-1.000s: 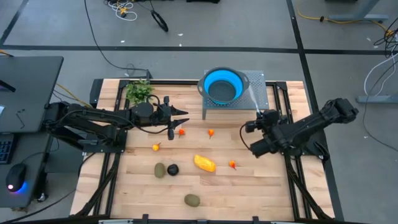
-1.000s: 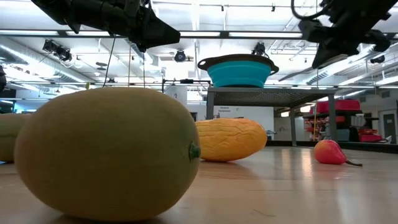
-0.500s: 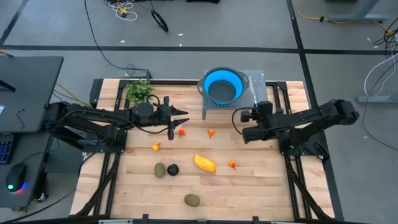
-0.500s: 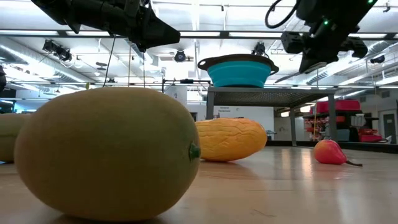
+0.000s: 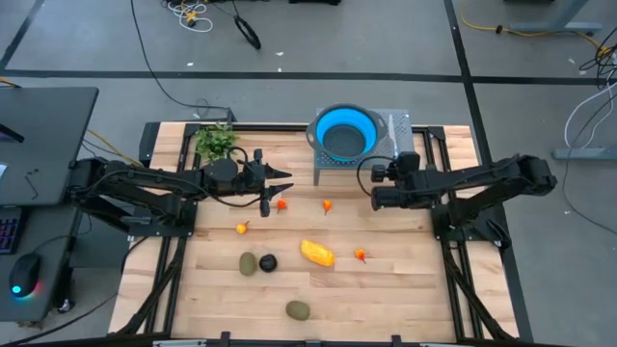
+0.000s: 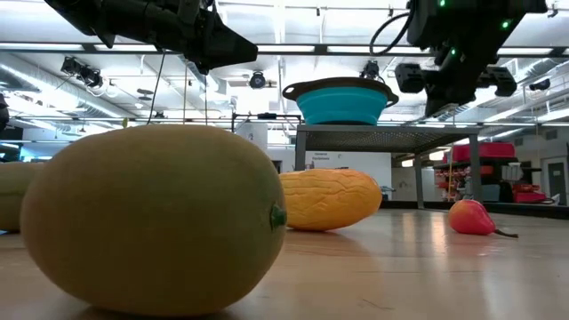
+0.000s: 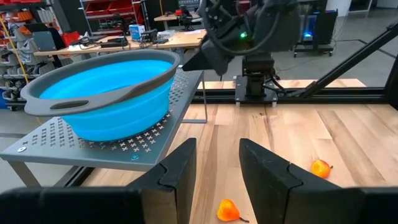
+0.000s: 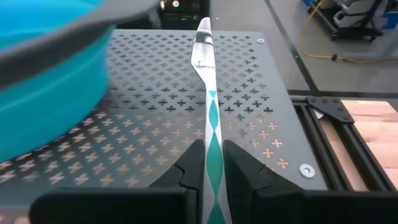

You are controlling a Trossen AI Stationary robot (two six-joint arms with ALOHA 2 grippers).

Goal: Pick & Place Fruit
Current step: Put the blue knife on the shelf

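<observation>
The right wrist view shows right hand [image 8: 213, 163] gripping striped strip [image 8: 208, 106].

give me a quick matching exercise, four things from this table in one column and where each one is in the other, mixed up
Things:
1. blue bowl
2. plant sprig
3. striped strip
4. black round fruit

Places:
a. table's back left corner
b. between the right gripper's fingers
c. on the perforated metal stand
d. beside an olive-green oval

Pairs: 1-c, 2-a, 3-b, 4-d

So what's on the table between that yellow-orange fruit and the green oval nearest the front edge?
Nothing. In the high view, bare wood separates the yellow-orange fruit from the green oval; the blackish round fruit sits off to the side.
</observation>
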